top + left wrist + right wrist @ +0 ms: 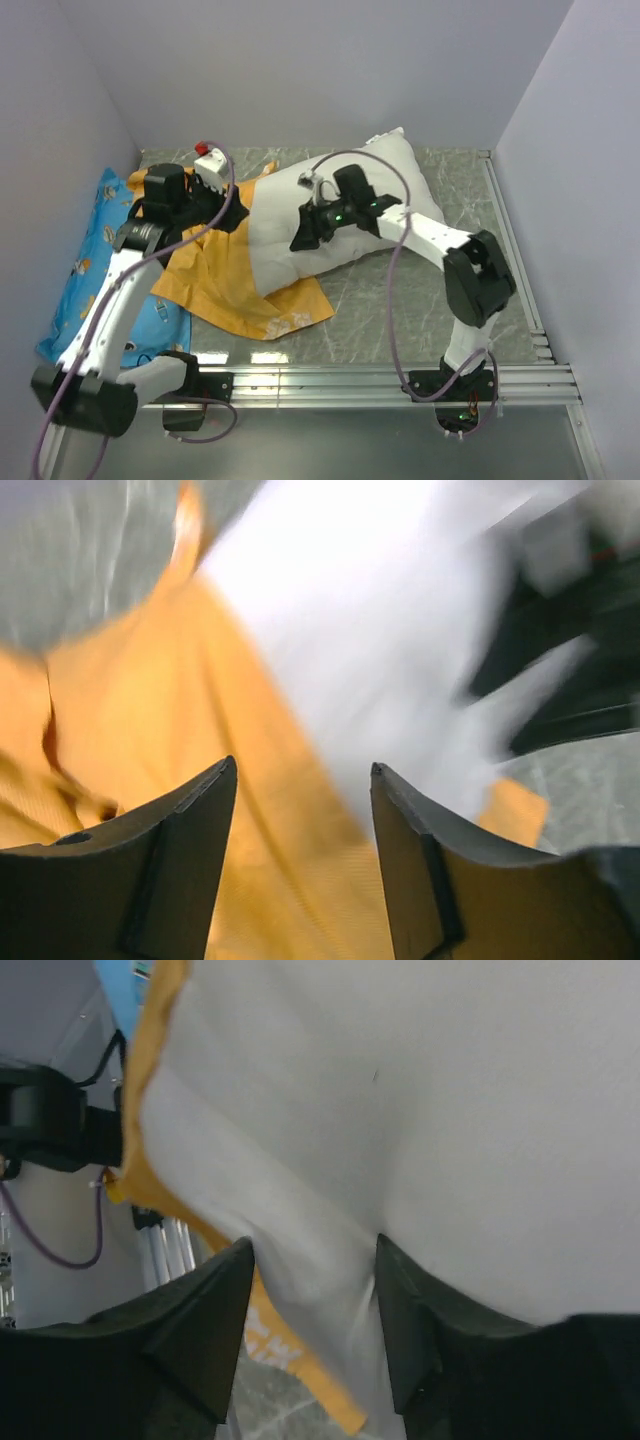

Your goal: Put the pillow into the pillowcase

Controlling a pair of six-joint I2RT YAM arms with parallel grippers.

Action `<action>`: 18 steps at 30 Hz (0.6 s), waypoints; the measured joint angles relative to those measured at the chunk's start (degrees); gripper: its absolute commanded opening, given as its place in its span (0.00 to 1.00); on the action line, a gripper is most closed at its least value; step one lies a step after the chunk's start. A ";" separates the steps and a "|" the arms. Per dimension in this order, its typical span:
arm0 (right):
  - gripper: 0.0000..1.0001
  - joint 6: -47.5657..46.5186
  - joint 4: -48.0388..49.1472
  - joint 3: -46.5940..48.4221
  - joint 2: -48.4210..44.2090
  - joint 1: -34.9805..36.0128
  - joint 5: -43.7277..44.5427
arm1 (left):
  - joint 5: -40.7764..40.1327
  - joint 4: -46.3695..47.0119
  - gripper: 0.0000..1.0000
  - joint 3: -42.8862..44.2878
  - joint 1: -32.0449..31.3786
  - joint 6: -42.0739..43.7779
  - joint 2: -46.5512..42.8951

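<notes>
The white pillow [345, 205] lies slanted across the middle of the table, its left end tucked into the mouth of the orange pillowcase [225, 285]. The pillowcase spreads flat toward the front left. My left gripper [236, 216] hangs over the pillowcase's upper edge beside the pillow. In the left wrist view that gripper [302, 765] is open above orange cloth [150, 730], with blurred white pillow [350, 610] beyond. My right gripper [301, 236] sits on the pillow's lower left part. In the right wrist view it [314, 1242] is open, and a ridge of white pillow [480, 1110] lies between its fingers.
A blue cartoon-print pillow [95, 240] lies along the left wall, partly under the left arm. The small red and white piece at the back left is part of my left gripper. Aluminium rails [380, 380] run along the front edge and right side [515, 250].
</notes>
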 measured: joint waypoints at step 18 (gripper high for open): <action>0.57 -16.17 -8.37 1.46 0.81 -12.61 17.70 | 0.92 6.99 0.52 15.98 -8.35 -8.81 42.62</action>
